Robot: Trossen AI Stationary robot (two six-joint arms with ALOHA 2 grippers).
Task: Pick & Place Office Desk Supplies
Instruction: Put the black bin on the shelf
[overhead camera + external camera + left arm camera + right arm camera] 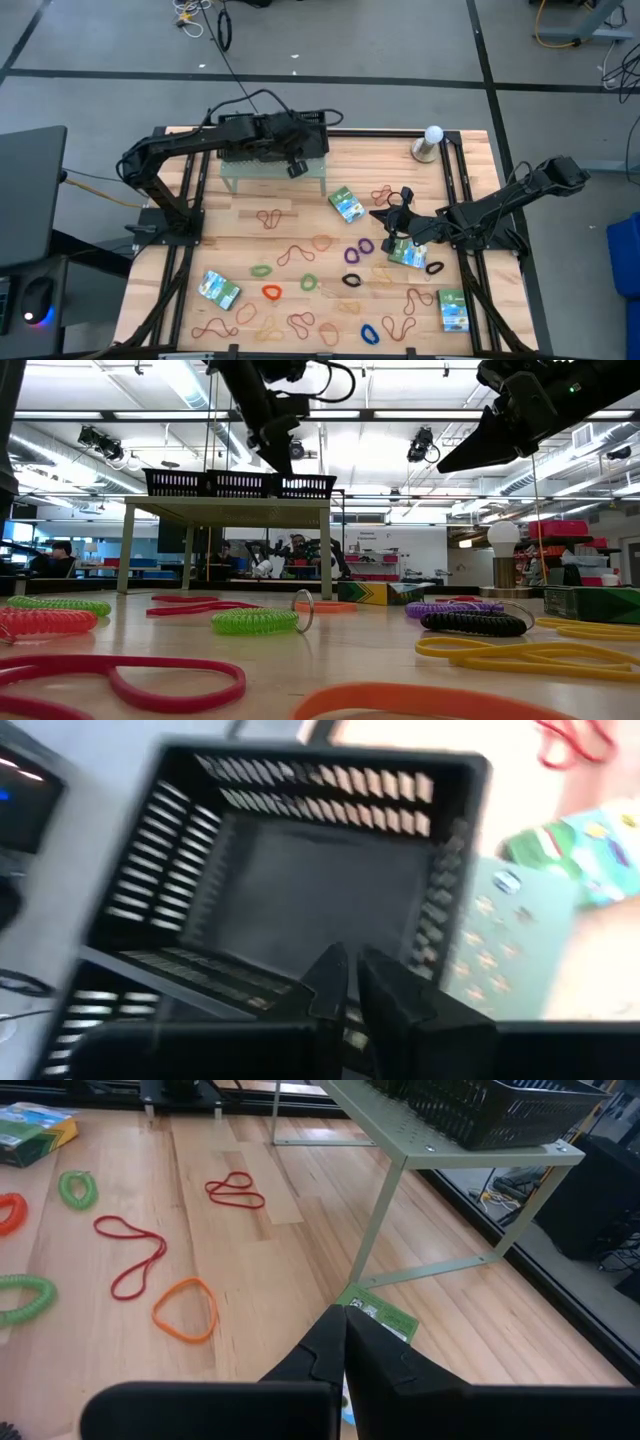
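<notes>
Rubber-band loops [296,254] and small packets [218,290] scattered flat across the wooden counter [240,240]. Left gripper [348,982] over the black mesh trays [270,135] on the pale-green shelf [275,172], fingers nearly together, holding nothing. Right gripper [342,1342] closed and empty above a packet [346,205] near the shelf.

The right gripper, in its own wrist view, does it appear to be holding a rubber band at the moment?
No: the right gripper has its fingers shut together with nothing between them, above a green packet lying on the table.
</notes>
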